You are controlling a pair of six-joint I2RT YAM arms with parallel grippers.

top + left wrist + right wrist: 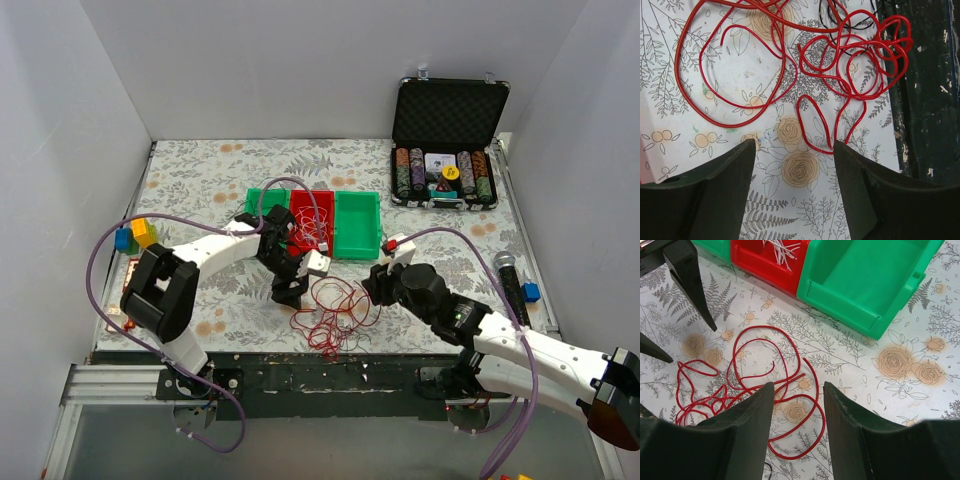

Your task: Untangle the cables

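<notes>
Both your jaws stand open: left gripper (794, 146) and right gripper (798, 387) hover over the cables (330, 312), possibly grazing them.

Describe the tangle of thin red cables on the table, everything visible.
The tangle of thin red cables looks like glossy plastic-coated wire in loose, overlapping loops: wide ones on one side, tight curls bunched on the other, where a thin black strand runs through. It lies flat on the floral tablecloth near the front edge, before the row of green and red plastic bins. The left arm's fingers and right arm's fingers stand open at its edges; neither grips it.
</notes>
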